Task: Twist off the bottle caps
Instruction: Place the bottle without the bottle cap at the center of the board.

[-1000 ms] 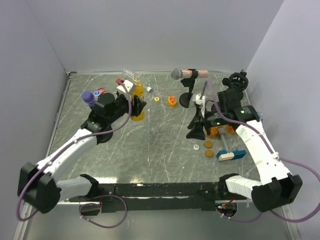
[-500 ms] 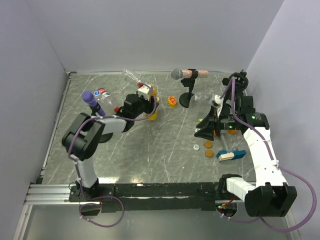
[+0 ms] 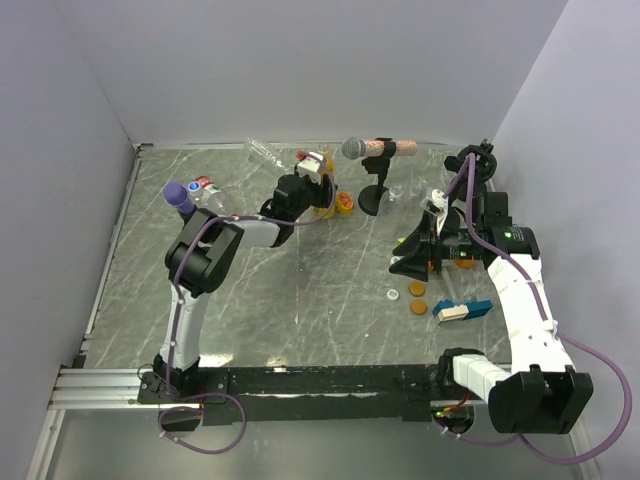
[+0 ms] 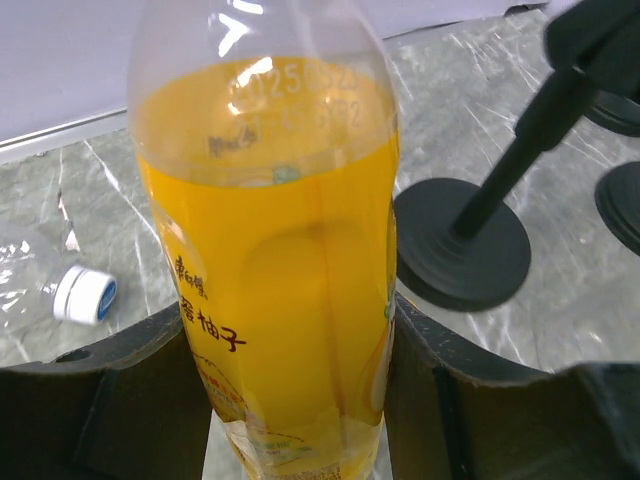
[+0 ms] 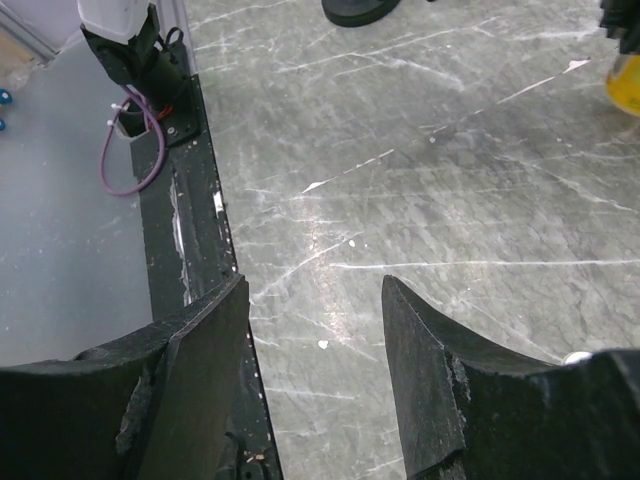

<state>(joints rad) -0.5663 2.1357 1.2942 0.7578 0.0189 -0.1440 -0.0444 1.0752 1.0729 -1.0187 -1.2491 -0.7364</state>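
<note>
My left gripper (image 3: 312,190) is shut on the yellow-orange juice bottle (image 3: 324,205), at the back of the table beside the microphone stand. In the left wrist view the bottle (image 4: 280,300) fills the gap of the gripper (image 4: 290,400), with both black fingers (image 4: 110,390) pressed on its sides. Its cap is above that frame's top. A pale cap with a blue rim (image 4: 85,295) lies to the left, next to clear plastic. My right gripper (image 3: 410,255) is open over bare table at the right. Nothing is between the fingers of the right gripper (image 5: 315,290).
A microphone (image 3: 365,148) on a black stand (image 4: 462,245) is just right of the held bottle. A purple cylinder on a black stand, a red-white labelled bottle (image 3: 205,185) and a clear bottle (image 3: 262,152) sit back left. Brown discs (image 3: 417,290), a white ring (image 3: 391,295) and a blue-white block (image 3: 460,310) lie right.
My left arm has swung to the right and further back, carrying the yellow bottle close to the microphone stand. The right gripper shifted slightly right at first, then stayed still.
</note>
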